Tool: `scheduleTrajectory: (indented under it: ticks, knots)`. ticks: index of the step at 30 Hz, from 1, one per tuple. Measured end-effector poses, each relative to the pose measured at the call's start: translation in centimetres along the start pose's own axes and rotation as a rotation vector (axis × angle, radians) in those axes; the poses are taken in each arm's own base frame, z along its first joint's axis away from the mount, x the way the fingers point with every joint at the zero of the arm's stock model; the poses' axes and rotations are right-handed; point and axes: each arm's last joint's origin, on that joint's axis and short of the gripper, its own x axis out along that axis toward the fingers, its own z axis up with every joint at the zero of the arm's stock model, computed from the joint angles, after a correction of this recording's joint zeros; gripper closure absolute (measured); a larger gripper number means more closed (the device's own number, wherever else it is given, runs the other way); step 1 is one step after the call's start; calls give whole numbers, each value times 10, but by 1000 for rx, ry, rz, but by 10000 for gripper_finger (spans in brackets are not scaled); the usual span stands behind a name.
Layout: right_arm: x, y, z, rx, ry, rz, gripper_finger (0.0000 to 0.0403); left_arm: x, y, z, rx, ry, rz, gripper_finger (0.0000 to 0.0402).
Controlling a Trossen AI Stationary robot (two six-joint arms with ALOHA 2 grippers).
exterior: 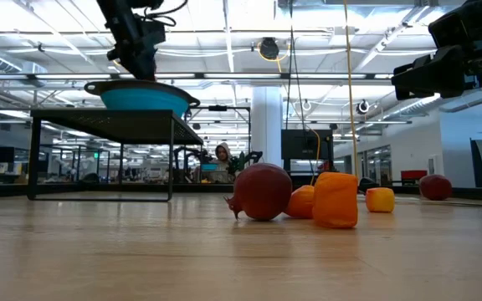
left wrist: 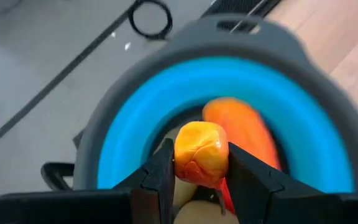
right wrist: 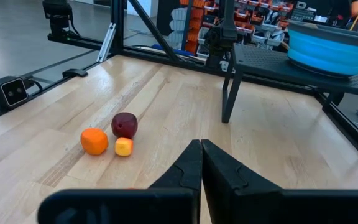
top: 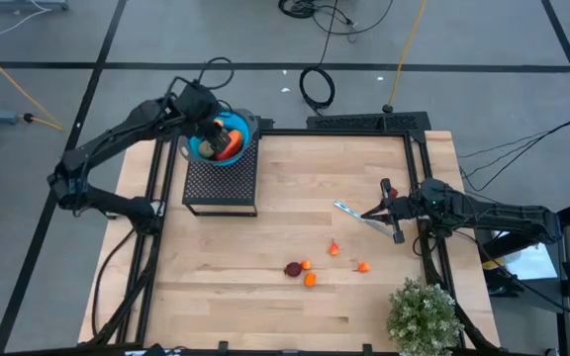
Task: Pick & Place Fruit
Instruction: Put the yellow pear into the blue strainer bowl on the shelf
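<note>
Left fingers [left wrist: 197,180] clamp a small yellow-orange fruit [left wrist: 201,154] above the blue bowl [left wrist: 135,112], where a long red-orange piece [left wrist: 244,127] lies. Right fingers [right wrist: 201,163] are pressed together, empty, over the worktop [top: 265,297] near a dark red fruit [right wrist: 124,124].

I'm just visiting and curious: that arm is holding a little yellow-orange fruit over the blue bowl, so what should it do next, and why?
Probably open the left claw. It grips the small yellow-orange fruit directly above the blue bowl, where a longer red-orange fruit already lies, so letting go should drop it in.
</note>
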Motion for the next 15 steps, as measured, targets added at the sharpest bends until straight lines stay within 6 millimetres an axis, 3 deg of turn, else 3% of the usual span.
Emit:
scheduleTrajectory:
  ticks: [15]
  knots:
    - [0, 0, 0, 2, 4, 1, 403, 33, 15, -3, -22, 163, -22, 282]
